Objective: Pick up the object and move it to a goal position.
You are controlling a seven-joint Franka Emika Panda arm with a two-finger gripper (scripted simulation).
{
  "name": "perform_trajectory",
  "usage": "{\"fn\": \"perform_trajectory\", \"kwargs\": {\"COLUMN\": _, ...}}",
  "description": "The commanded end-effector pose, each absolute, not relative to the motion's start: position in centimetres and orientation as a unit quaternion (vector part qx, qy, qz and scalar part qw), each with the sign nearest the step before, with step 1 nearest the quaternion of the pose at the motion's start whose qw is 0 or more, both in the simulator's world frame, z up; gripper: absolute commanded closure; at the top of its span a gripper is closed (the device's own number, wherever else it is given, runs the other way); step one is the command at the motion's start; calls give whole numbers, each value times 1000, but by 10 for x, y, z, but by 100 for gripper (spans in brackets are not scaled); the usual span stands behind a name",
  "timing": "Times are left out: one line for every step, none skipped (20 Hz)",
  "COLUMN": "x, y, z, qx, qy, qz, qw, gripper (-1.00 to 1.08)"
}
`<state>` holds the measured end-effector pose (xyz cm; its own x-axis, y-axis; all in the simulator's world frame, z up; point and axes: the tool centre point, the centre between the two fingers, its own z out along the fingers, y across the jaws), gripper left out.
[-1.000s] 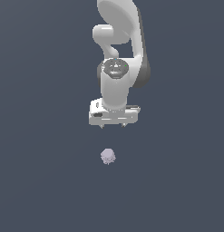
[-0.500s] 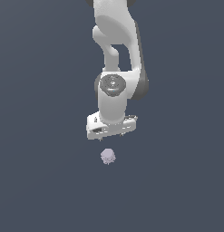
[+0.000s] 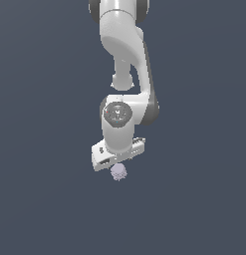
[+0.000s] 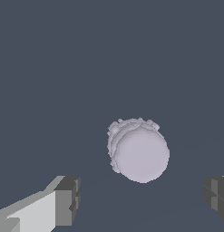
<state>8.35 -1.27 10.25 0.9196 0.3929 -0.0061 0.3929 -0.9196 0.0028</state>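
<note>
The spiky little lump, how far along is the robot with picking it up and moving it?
Done: the gripper has come down from higher up and sits right over the object. In hand: the wrist view shows the object between the two open fingers, not yet touched, so the grasp is being lined up. Left: closing on it, lifting, and carrying it to the goal, which no picture shows.

There is one white robot arm [image 3: 125,60] carrying one gripper [image 3: 117,160] with two dark-tipped fingers [image 4: 68,199], and one pale lavender-grey spiky object [image 3: 118,172] on one plain dark grey floor [image 3: 40,189].
</note>
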Motion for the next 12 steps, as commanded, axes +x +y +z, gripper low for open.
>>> {"fn": "perform_trajectory", "kwargs": {"x": 90, "y": -15, "z": 97, "qx": 977, "qy": 214, "qz": -1, "qw": 1, "gripper": -92}}
{"fn": "perform_trajectory", "kwargs": {"x": 91, "y": -15, "z": 96, "qx": 976, "qy": 217, "qz": -1, "qw": 1, "gripper": -92}}
{"fn": "perform_trajectory", "kwargs": {"x": 92, "y": -16, "z": 95, "qx": 975, "qy": 220, "qz": -1, "qw": 1, "gripper": -92}}
{"fn": "perform_trajectory", "kwargs": {"x": 94, "y": -16, "z": 93, "qx": 975, "qy": 223, "qz": 0, "qw": 0, "gripper": -92}}
{"fn": "perform_trajectory", "kwargs": {"x": 94, "y": -17, "z": 93, "qx": 974, "qy": 225, "qz": 0, "qw": 0, "gripper": -92}}
{"fn": "perform_trajectory", "kwargs": {"x": 95, "y": -17, "z": 92, "qx": 974, "qy": 226, "qz": 0, "qw": 0, "gripper": -92}}
{"fn": "perform_trajectory", "kwargs": {"x": 95, "y": -17, "z": 92, "qx": 974, "qy": 227, "qz": 0, "qw": 0, "gripper": -92}}
{"fn": "perform_trajectory", "kwargs": {"x": 95, "y": -17, "z": 92, "qx": 974, "qy": 227, "qz": 0, "qw": 0, "gripper": -92}}
{"fn": "perform_trajectory", "kwargs": {"x": 94, "y": -17, "z": 92, "qx": 974, "qy": 225, "qz": -1, "qw": 0, "gripper": -92}}
{"fn": "perform_trajectory", "kwargs": {"x": 94, "y": -17, "z": 91, "qx": 974, "qy": 225, "qz": -1, "qw": 0, "gripper": -92}}
{"fn": "perform_trajectory", "kwargs": {"x": 94, "y": -17, "z": 90, "qx": 974, "qy": 225, "qz": -1, "qw": 0, "gripper": -92}}
{"fn": "perform_trajectory", "kwargs": {"x": 94, "y": -17, "z": 88, "qx": 974, "qy": 225, "qz": -1, "qw": 0, "gripper": -92}}
